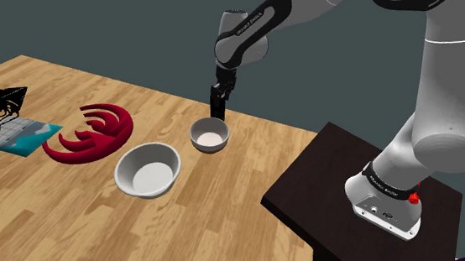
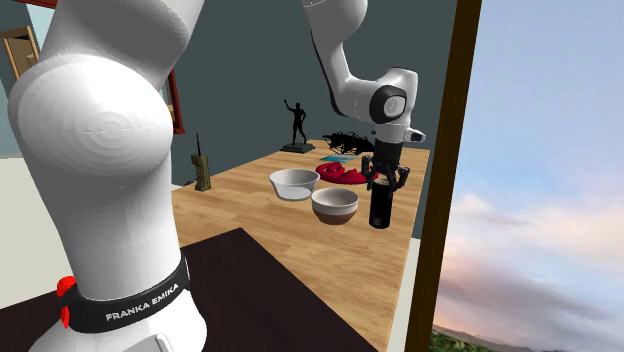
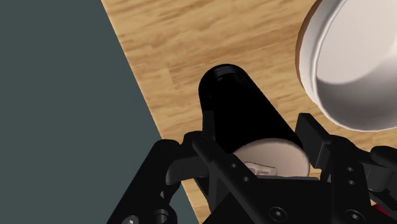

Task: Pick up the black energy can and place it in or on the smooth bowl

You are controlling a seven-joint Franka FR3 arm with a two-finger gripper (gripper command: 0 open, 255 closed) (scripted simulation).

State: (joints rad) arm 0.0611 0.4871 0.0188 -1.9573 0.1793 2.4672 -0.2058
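Currently: grasp step. Gripper (image 2: 384,183) sits over the black can (image 2: 380,208), fingers (image 3: 312,135) pressed to both sides near its top, pinching it as far as shows. Can upright at the far edge of the wooden table (image 1: 77,220), apparently not yet lifted. Small bowl (image 1: 210,135) just beside it; larger bowl (image 1: 148,170) further to the shoulder view's left. Next, I judge: lift straight, clear the small bowl's rim, lower, release.
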